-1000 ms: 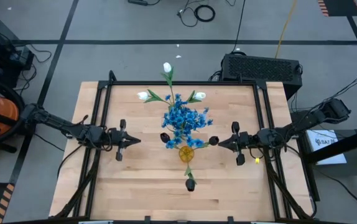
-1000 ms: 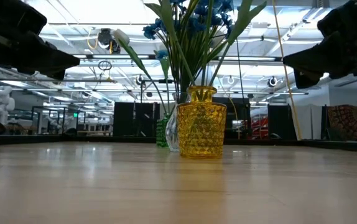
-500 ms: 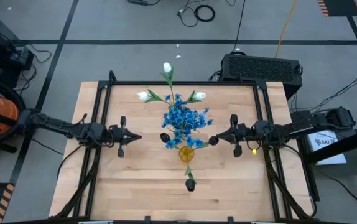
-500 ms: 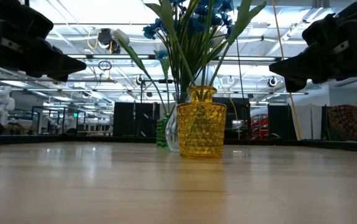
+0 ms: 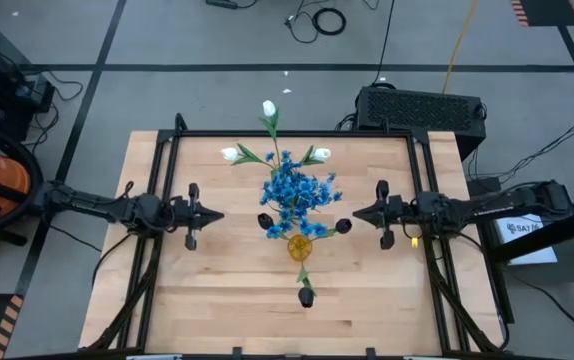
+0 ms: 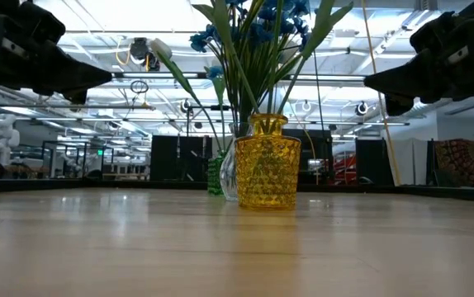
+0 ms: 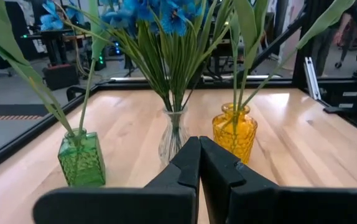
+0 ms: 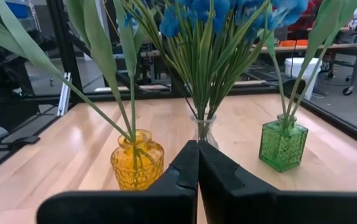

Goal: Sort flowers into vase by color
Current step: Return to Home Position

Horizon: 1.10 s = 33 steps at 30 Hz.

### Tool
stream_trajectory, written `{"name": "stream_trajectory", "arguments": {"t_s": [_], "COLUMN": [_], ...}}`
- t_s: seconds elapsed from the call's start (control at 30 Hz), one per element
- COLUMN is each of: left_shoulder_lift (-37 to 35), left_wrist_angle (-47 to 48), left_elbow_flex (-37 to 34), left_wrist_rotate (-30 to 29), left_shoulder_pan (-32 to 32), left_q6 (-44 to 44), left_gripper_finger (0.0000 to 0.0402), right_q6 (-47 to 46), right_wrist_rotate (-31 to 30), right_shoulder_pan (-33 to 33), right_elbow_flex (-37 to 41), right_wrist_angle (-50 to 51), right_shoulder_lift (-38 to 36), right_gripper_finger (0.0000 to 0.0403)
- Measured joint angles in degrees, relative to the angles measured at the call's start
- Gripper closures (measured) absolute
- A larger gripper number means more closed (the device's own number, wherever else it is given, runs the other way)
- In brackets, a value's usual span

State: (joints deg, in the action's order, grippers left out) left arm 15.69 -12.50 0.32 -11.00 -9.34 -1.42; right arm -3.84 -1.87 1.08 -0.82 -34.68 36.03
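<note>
Three vases stand in a row at the table's middle: a green one (image 7: 81, 158), a clear one (image 7: 173, 137) and a yellow one (image 7: 234, 132). White tulips (image 5: 268, 108) rise from the green vase. Blue flowers (image 5: 297, 190) fill the clear vase. Dark buds (image 5: 306, 297) spread from the yellow vase (image 5: 299, 247). My left gripper (image 5: 219, 214) hovers level to the vases' left, shut and holding nothing. My right gripper (image 5: 357, 214) hovers level to their right, also shut and holding nothing. Each points at the vases, clear of the stems.
A black metal frame (image 5: 167, 180) runs along the table's left, right and far sides. A black box (image 5: 422, 108) sits on the floor beyond the far right corner. Bare wood (image 5: 227, 310) stretches toward the near edge.
My right gripper has swung toward the table's far edge, staying shut and level. The vases and flowers have not moved.
</note>
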Motion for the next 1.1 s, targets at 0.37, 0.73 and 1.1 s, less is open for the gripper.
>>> {"name": "stream_trajectory", "arguments": {"t_s": [0.37, 0.73, 1.1], "left_shoulder_lift": [-2.87, -9.93, -13.07], "left_wrist_angle": [5.43, 9.33, 9.63], "left_elbow_flex": [-0.01, -0.05, -0.07], "left_wrist_rotate": [-0.3, -3.36, -2.71], "left_shoulder_pan": [0.0, 0.0, 0.02], "left_q6": [0.79, -0.22, -3.8], "left_gripper_finger": [0.0391, 0.0391, 0.0391], "right_q6": [-1.57, 0.22, 0.77], "right_wrist_rotate": [0.11, 0.46, 3.78], "right_shoulder_pan": [0.02, 0.02, 0.04], "right_elbow_flex": [0.0, 0.0, 0.0], "right_wrist_angle": [14.0, 16.45, 20.22], "right_shoulder_lift": [-12.3, -17.25, -21.98], "right_gripper_finger": [0.0403, 0.0403, 0.0403]}}
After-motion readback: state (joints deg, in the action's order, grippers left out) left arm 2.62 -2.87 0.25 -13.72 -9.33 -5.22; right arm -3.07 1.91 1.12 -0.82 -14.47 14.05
